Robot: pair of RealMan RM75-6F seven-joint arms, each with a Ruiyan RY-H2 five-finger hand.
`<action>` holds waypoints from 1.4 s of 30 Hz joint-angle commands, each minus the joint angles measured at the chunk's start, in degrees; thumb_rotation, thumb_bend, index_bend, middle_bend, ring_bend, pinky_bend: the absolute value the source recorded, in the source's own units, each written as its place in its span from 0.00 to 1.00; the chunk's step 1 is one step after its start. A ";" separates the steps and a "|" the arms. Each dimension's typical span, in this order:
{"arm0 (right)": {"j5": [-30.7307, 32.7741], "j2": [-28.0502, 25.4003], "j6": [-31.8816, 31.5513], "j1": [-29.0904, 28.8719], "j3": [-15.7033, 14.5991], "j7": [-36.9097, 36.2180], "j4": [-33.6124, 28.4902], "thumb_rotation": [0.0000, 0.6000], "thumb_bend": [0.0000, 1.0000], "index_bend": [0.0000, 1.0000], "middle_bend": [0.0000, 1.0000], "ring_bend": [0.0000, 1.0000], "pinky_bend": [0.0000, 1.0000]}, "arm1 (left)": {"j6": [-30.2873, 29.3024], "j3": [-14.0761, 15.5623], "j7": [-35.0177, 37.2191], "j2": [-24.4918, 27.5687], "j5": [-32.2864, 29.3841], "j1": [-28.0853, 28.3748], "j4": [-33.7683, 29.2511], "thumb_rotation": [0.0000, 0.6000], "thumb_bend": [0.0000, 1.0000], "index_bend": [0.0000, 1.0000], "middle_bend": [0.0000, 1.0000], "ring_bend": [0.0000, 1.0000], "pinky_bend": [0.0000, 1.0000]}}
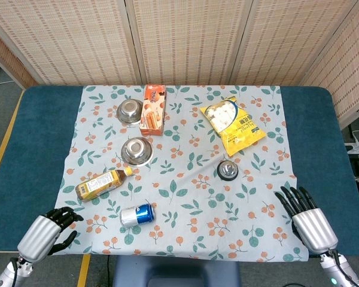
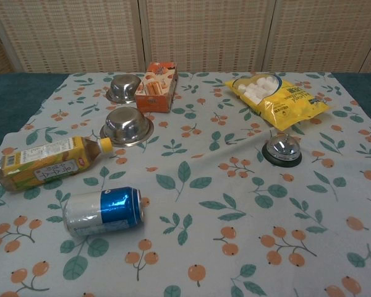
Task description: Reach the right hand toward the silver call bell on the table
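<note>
The silver call bell (image 1: 227, 170) (image 2: 282, 148) with a black base stands on the floral cloth, right of centre. My right hand (image 1: 305, 216) rests near the table's front right corner, well to the right of and nearer than the bell, its fingers stretched out and holding nothing. At the front left edge my left hand (image 1: 48, 230) lies with its fingers curled in, empty. Neither hand shows in the chest view.
A yellow snack bag (image 1: 234, 124) lies behind the bell. Two steel bowls (image 1: 136, 150) (image 1: 130, 111), an orange box (image 1: 154, 109), a tea bottle (image 1: 102, 183) lying down and a blue can (image 1: 136, 215) on its side occupy the left half.
</note>
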State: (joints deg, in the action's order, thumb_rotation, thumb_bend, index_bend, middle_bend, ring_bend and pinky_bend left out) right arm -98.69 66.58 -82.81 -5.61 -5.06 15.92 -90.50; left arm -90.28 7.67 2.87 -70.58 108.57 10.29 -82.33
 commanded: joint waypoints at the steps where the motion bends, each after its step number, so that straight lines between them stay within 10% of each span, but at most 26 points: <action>1: -0.05 0.17 0.07 -0.03 0.08 0.09 0.17 1.00 1.00 0.00 0.00 0.00 0.05 | -0.16 0.00 0.06 0.06 -0.01 -0.04 -0.02 1.00 0.43 0.37 0.44 0.30 0.48; 11: -1.37 5.57 1.64 -3.91 3.27 -2.47 7.30 1.00 1.00 0.00 0.00 0.00 0.05 | -0.21 -0.05 0.75 0.30 -0.64 -0.11 -0.22 1.00 0.43 0.37 0.44 0.30 0.48; 18: -0.32 12.77 13.59 -15.47 7.44 -11.49 19.36 1.00 1.00 0.00 0.00 0.00 0.03 | -0.75 0.29 0.39 0.50 0.35 -0.15 -0.72 1.00 0.43 0.37 0.44 0.30 0.48; 33: 1.09 26.70 27.80 -30.34 9.06 -22.61 37.80 1.00 1.00 0.00 0.00 0.00 0.01 | -1.54 0.45 -0.96 1.66 -0.51 -1.33 -2.06 1.00 0.43 0.37 0.44 0.30 0.48; 42: 1.25 34.07 30.99 -33.00 5.13 -32.62 52.11 1.00 1.00 0.00 0.00 0.00 0.01 | -1.24 0.45 -1.86 1.78 -0.43 -1.55 -2.64 1.00 0.43 0.37 0.44 0.30 0.48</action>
State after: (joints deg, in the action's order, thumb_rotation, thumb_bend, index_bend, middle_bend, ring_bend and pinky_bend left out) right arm -97.62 97.96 -53.49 -37.26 1.46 -13.41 -42.17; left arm -91.53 8.12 1.02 -68.79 108.13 8.74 -84.97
